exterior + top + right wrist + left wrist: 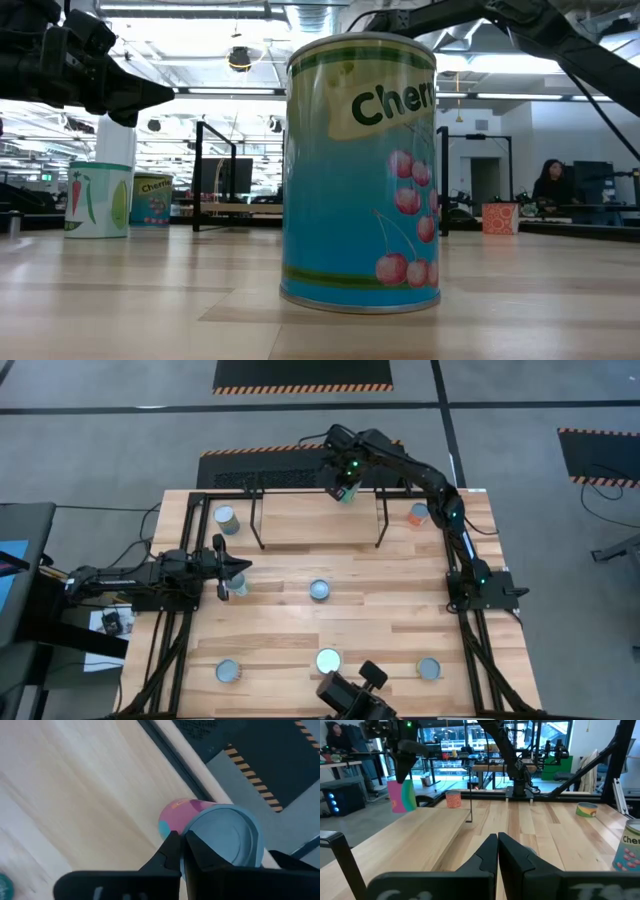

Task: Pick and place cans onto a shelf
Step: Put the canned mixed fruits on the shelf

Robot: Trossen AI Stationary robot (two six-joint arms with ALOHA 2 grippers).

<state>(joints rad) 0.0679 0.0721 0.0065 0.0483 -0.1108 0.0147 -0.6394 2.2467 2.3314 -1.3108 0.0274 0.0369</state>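
Observation:
My right gripper (345, 486) reaches to the table's far edge, above the back of the light-wood shelf (315, 520), and is shut on a can with a pink and green label (402, 795). My left gripper (236, 568) is shut and empty near the table's left side. It is just above a white vegetable-label can (97, 200) that stands on its base. Other cans stand upright on the table: a teal one (227, 518) at the far left, an orange one (420, 513) at the far right, and one (320, 590) in the middle. My right gripper pinches the can at its top end, by the rim (192, 827) of the silvery-blue lid, between its two fingers. The fingers come from above, pointing down. The can hangs tilted below them, lifted clear of the wood; the fingers hide the exact place of contact.
Three more cans stand along the near edge: a cherry-label one (328, 660), one at the near left (228, 672) and one at the near right (428, 668). The shelf's thin black legs (258, 525) stand on the tabletop. A person sits in the room behind (550, 185).

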